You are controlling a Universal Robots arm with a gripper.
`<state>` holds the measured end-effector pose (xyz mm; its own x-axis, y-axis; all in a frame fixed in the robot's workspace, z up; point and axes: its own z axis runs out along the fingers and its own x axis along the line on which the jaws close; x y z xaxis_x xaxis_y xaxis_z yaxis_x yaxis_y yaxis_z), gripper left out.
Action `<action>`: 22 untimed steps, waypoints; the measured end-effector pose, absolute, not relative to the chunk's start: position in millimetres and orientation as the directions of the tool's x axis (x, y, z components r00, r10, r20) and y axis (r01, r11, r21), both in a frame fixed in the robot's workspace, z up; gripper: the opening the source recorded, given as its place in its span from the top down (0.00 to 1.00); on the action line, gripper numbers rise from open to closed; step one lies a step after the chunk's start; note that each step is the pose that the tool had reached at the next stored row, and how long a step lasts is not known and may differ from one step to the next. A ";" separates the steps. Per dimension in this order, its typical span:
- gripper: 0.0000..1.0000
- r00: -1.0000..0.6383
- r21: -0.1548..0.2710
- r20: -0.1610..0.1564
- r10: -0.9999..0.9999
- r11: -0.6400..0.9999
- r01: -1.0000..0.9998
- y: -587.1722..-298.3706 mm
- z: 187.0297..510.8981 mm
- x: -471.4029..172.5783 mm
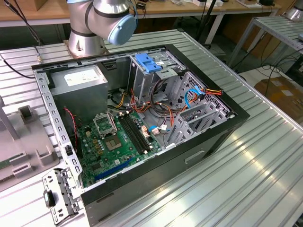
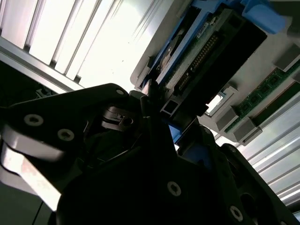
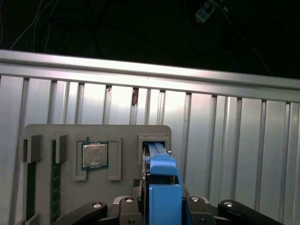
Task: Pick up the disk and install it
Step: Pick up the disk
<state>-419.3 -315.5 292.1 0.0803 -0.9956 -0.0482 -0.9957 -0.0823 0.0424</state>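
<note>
Fingers (image 3: pixel 146 206): closed against both sides of the disk (image 3: pixel 164 197), on its blue frame.
Disk: standing on edge in a slot of the grey tray (image 3: pixel 65 136) on the bench (image 3: pixel 234 154).
Handling: probably dense, stiff and easily damaged by knocks. The metal faces look slick, so the plastic frame is the better place to hold it.
Arm (image 1: pixel 102 19): the wrist is lined up along the disk, and the base stands just beside the open computer case (image 1: pixel 236 118).

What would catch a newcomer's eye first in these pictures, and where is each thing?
In the exterior view the open computer case sits on the ribbed metal table, its green motherboard lying bare inside. In the first wrist view the disk, edged in bright blue, stands on edge in a grey holder with the gripper astride it. A silver chip sits in the same holder.
</note>
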 end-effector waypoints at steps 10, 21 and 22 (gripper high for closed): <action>0.63 0.080 0.042 -0.049 -0.996 -0.082 -0.996 -315.4 292.0 -419.3; 0.63 0.080 0.042 -0.056 -0.995 -0.083 -0.996 -315.4 295.7 -419.3; 0.63 0.080 0.042 -0.058 -0.995 -0.083 -0.996 -315.4 295.9 -419.3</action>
<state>-419.3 -315.4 295.9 0.0803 -0.9951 -0.0579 -0.9957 -0.0828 0.0416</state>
